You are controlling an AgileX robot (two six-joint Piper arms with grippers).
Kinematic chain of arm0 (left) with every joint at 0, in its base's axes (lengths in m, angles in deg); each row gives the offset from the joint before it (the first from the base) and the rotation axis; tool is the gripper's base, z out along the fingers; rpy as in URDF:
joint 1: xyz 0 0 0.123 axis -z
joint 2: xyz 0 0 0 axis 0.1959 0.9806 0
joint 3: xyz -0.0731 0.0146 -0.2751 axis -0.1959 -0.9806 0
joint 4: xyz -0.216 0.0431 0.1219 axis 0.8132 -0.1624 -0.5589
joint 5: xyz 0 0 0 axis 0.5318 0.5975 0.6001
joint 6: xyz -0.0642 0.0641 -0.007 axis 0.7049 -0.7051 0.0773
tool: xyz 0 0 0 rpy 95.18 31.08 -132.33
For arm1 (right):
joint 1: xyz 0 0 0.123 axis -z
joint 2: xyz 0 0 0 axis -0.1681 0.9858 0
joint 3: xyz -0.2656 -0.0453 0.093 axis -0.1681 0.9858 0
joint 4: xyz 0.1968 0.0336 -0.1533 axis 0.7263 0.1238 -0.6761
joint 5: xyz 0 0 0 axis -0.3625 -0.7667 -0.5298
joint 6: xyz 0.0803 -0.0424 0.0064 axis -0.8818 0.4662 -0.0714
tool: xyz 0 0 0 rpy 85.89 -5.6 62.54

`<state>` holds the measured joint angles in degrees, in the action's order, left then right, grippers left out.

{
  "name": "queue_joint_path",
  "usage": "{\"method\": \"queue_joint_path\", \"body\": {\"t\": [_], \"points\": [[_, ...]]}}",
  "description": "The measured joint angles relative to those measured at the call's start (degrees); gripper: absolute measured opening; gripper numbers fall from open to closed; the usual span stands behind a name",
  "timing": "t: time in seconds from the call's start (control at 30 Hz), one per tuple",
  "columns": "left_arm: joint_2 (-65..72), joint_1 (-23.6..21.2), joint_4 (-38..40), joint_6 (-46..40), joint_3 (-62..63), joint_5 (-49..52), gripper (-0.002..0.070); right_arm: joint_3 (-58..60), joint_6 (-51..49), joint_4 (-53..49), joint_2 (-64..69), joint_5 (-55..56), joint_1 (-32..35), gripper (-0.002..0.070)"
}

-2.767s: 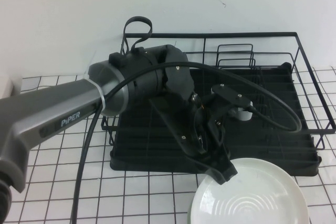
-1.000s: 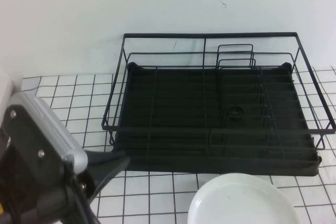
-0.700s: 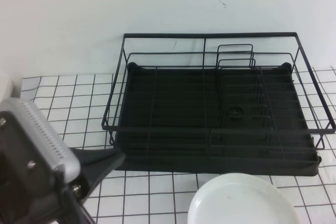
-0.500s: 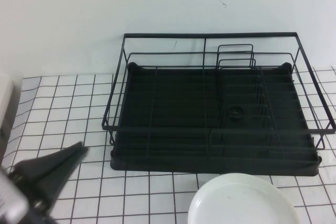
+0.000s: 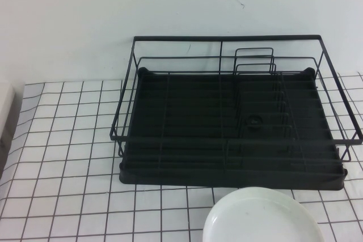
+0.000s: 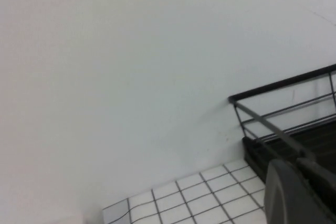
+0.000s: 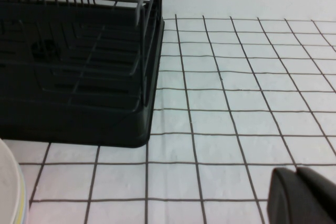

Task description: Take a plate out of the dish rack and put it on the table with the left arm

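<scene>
The off-white plate (image 5: pixel 264 219) lies flat on the table (image 5: pixel 68 140), just in front of the dish rack (image 5: pixel 227 38), at the view's bottom edge. The rack holds no plates. Neither arm shows in the high view. In the left wrist view, my left gripper (image 6: pixel 297 165) is shut and empty, near the rack's corner (image 6: pixel 283 85) and above the cloth. In the right wrist view, my right gripper (image 7: pixel 295 172) is shut and empty, well above the cloth beside the rack (image 7: pixel 79 103). The plate's edge (image 7: pixel 8 182) shows there, with a pale greenish-yellow rim under it.
Upright wire loops (image 5: pixel 255 60) stand at the rack's back right. A plain white wall (image 5: pixel 170 4) rises right behind the rack. The gridded cloth lies bare to the left of the rack and to its right (image 7: pixel 236 103).
The left arm has let go of the plate and drawn back left and up, out of the high view. The plate stays on the table.
</scene>
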<state>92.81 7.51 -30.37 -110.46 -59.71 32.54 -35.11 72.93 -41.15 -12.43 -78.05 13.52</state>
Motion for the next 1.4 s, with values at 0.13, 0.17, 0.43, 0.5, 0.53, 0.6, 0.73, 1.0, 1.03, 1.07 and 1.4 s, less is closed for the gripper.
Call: {"method": "queue_joint_path", "body": {"t": [0.13,0.17,0.43,0.5,0.53,0.6,0.73,1.0,1.03,1.07,1.4], "points": [[-3.89,-5.95,-0.78,1.29,0.00,7.21,-0.0002,0.00,0.00,0.00,0.00,0.00,0.00,-0.0001],[-4.94,-6.98,-0.95,1.54,0.00,9.02,-0.0002,0.00,0.00,0.00,0.00,0.00,0.00,-0.0001],[-10.68,-12.83,-1.18,2.99,0.00,24.93,-0.0002,0.00,0.00,0.00,0.00,0.00,0.00,-0.0001],[-10.68,-13.85,-1.37,3.52,0.00,29.07,-0.0002,0.00,0.00,0.00,0.00,0.00,0.00,-0.0001],[-10.78,-14.28,-1.32,3.94,0.00,30.66,-0.0002,0.00,0.00,0.00,0.00,0.00,0.00,-0.0001],[-10.78,-15.27,-1.40,4.78,0.00,34.17,-0.0002,0.00,0.00,0.00,0.00,0.00,0.00,-0.0001],[-10.81,-15.95,-1.56,5.60,0.10,35.39,-0.0002,0.00,0.00,0.00,0.00,0.00,0.00,-0.0001],[-10.90,-16.14,-1.56,5.97,0.10,35.52,-0.0002,0.00,0.00,0.00,0.00,0.00,0.00,-0.0001],[-10.90,-16.14,-1.56,5.97,0.10,35.52,-0.0002,0.00,0.00,0.00,0.00,0.00,0.00,-0.0001],[-10.90,-16.14,-1.56,5.97,0.10,35.52,-0.0002,0.00,0.00,0.00,0.00,0.00,0.00,-0.0001],[-10.90,-16.14,-1.56,5.97,0.10,35.52,-0.0002,0.00,0.00,0.00,0.00,0.00,0.00,-0.0001]]}}
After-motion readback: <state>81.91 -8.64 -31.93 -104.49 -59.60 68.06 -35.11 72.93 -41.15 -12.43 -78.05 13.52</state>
